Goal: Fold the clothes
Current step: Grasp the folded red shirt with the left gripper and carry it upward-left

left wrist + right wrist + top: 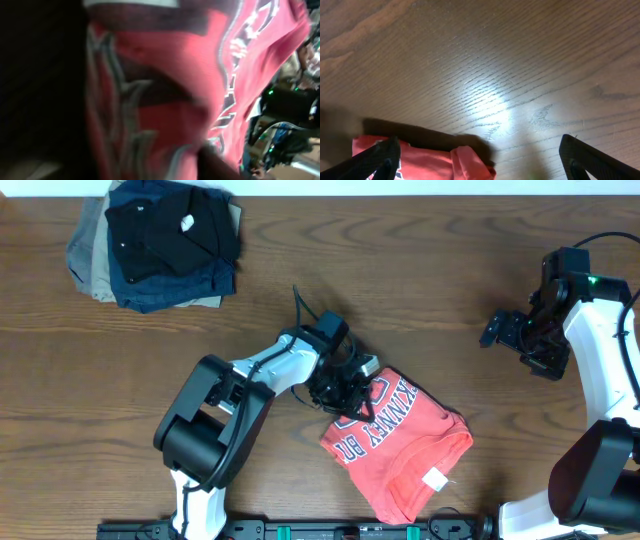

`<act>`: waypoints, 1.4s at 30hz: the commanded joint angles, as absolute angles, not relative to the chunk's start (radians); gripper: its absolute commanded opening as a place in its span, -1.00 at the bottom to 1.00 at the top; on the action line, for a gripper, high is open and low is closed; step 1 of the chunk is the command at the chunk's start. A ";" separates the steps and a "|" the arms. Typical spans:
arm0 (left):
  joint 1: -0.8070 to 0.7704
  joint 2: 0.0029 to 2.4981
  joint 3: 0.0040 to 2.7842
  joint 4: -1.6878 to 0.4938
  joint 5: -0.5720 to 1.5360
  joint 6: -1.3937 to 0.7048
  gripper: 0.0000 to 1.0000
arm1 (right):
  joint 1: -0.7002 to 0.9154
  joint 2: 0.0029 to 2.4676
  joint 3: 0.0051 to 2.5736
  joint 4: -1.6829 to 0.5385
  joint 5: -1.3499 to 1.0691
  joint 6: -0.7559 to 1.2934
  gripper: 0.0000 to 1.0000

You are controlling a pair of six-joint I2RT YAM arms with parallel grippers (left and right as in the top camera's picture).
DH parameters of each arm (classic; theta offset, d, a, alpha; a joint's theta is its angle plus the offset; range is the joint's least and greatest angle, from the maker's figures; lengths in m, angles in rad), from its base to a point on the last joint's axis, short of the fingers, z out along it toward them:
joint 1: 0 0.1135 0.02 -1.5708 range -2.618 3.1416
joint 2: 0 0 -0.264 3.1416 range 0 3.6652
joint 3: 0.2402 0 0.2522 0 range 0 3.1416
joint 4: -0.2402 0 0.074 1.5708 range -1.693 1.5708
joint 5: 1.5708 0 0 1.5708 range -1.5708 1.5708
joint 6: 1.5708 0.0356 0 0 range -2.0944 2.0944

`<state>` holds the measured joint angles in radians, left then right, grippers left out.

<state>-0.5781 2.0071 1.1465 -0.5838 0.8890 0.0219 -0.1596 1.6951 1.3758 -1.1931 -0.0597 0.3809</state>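
Note:
The clothes [405, 445], a coral-red T-shirt with white lettering and a small white label, lie partly folded on the wooden table [450, 260] near the front centre. My left gripper [343, 387] is down on the shirt's upper-left edge. In the left wrist view, blurred red cloth [165, 90] fills the frame and lies between the jaws, with one dark finger [220, 167] at the bottom. My right gripper [500, 330] hovers open at the right over bare wood, holding nothing. Its wrist view shows a shirt corner [425, 162] beyond its left finger [377, 160].
A pile of folded black, navy and tan garments [160, 240] sits at the back left corner. The right arm's base [600, 470] stands at the front right edge.

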 commanded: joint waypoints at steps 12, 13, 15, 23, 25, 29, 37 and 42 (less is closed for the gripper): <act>-0.430 2.022 1.183 -0.558 0.307 -0.202 -0.88 | -0.163 1.700 1.389 -1.196 -0.064 0.369 0.99; -0.401 2.022 1.195 -0.557 0.260 -0.219 -0.88 | -0.163 1.700 1.389 -1.196 -0.064 0.369 0.98; -0.348 2.022 1.220 -0.549 0.180 -0.246 -0.88 | -0.163 1.700 1.389 -1.196 -0.063 0.369 0.99; -0.187 2.022 1.299 -0.382 0.137 -0.194 -0.88 | -0.163 1.700 1.389 -1.196 -0.064 0.369 0.99; -0.157 2.022 1.327 -0.356 0.138 -0.179 -0.88 | -0.163 1.700 1.389 -1.196 -0.064 0.369 0.99; -0.131 2.022 1.398 -0.352 0.137 -0.104 -0.88 | -0.163 1.700 1.389 -1.196 -0.064 0.369 0.99; -0.127 2.013 1.573 -0.382 0.031 -0.040 -0.88 | -0.163 1.700 1.389 -1.196 -0.064 0.369 0.99; -0.127 2.012 1.656 -0.366 -0.033 -0.052 -0.88 | -0.163 1.700 1.389 -1.196 -0.064 0.369 0.99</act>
<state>-0.1299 2.0125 1.5959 -0.3798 0.0429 -0.0662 -0.1596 1.6951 1.3758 -1.1934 -0.0597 0.3809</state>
